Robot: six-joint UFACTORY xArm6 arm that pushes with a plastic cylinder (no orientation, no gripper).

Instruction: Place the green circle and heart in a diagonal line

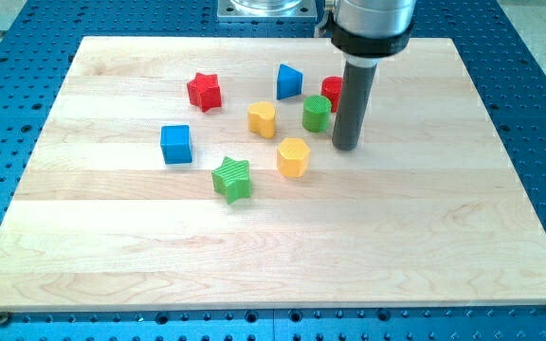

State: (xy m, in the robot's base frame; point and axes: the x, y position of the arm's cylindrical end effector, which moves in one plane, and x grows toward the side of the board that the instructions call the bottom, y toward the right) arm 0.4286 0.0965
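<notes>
The green circle (317, 114) is a round ribbed block in the upper middle of the wooden board (112, 246). The yellow heart (262, 119) lies a short way to its left, at about the same height in the view. My tip (346, 145) rests on the board just right of the green circle and slightly below it, close to it; I cannot tell whether they touch. The rod hides part of a red block (331, 91) behind it.
A yellow hexagon (293, 157) lies below the green circle. A green star (232, 179) is lower left of it. A blue cube (175, 144) is at the left, a red star (204, 92) upper left, a blue triangular block (289, 81) above the heart.
</notes>
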